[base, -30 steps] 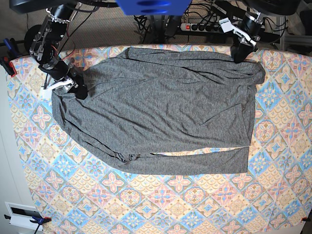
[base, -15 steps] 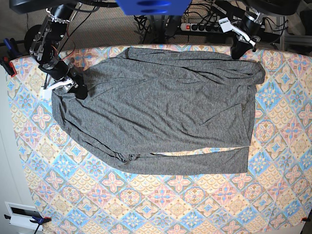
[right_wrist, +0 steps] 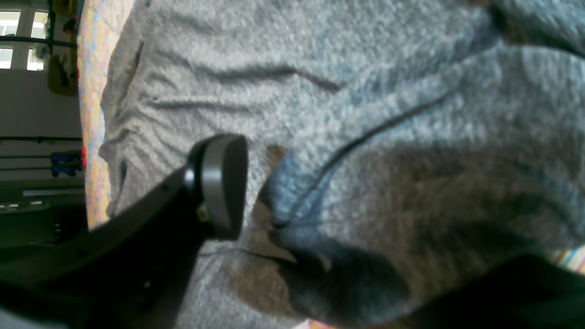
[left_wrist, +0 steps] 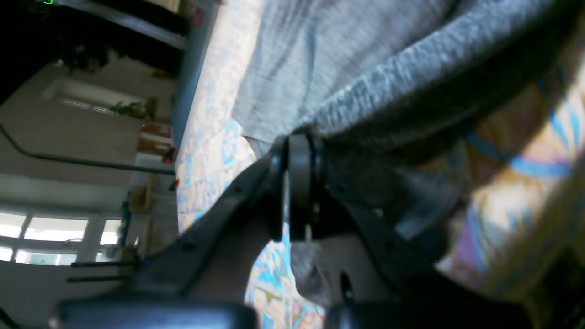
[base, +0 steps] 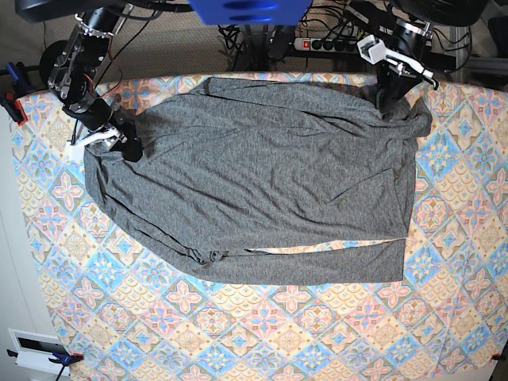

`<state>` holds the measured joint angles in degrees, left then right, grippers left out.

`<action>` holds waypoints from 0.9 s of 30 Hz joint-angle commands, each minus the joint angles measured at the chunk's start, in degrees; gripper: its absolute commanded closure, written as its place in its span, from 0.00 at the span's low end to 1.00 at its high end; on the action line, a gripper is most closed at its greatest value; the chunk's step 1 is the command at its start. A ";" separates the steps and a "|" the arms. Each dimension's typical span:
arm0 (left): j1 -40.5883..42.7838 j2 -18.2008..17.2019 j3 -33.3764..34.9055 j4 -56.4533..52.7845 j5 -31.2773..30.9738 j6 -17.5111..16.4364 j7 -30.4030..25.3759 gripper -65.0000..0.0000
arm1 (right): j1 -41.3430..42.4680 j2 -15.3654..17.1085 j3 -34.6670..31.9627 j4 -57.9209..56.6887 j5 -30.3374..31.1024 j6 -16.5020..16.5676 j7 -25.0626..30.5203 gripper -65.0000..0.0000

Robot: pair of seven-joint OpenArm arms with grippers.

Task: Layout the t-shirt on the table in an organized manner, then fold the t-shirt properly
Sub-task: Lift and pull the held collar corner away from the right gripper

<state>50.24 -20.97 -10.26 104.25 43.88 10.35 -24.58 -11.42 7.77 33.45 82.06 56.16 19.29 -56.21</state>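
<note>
The dark heather-grey knit t-shirt (base: 254, 178) is spread on the wide table covered with a cloth of blue, pink and cream diamond tiles (base: 262, 333). In the base view its long axis runs from left to right, across the far half of the table. One straight edge lies on the right side, and the near left corner is drawn in and wrinkled; a narrow strip of the fabric is folded along the near edge, with a thin slit of cloth showing above it. Which end is the collar cannot be told.

The left gripper (base: 389, 99) is seen at the far right corner of the garment. In the left wrist view its jaws are pressed together (left_wrist: 297, 183), and the grey fabric (left_wrist: 388, 91) is bunched directly at the tips; a grip on the fabric edge is suggested, but the pinched part is hidden by the pads.

The right gripper (base: 127, 147) is placed on the far left corner of the shirt. In the right wrist view one grey pad (right_wrist: 219, 183) is seen above the wrinkled fabric (right_wrist: 388, 137), the jaws are held wide apart, and nothing is clamped between them.
</note>
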 commanded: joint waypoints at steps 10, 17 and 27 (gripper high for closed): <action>-3.34 -0.43 -2.53 2.43 -10.95 -7.40 7.48 1.00 | -0.05 0.80 0.35 0.27 -2.32 -1.31 -0.37 0.47; -9.84 -0.43 -4.90 1.20 -19.57 -15.05 21.98 1.00 | -0.05 0.80 0.35 0.27 -2.32 -1.31 -0.37 0.47; -13.53 -0.08 -4.46 -1.87 -20.27 -20.06 30.51 0.76 | 0.04 0.80 0.26 0.27 -2.32 -1.31 -0.37 0.47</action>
<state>36.47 -20.62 -14.52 101.49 23.77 -10.41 6.59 -11.38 7.77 33.43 82.06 56.16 19.29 -56.27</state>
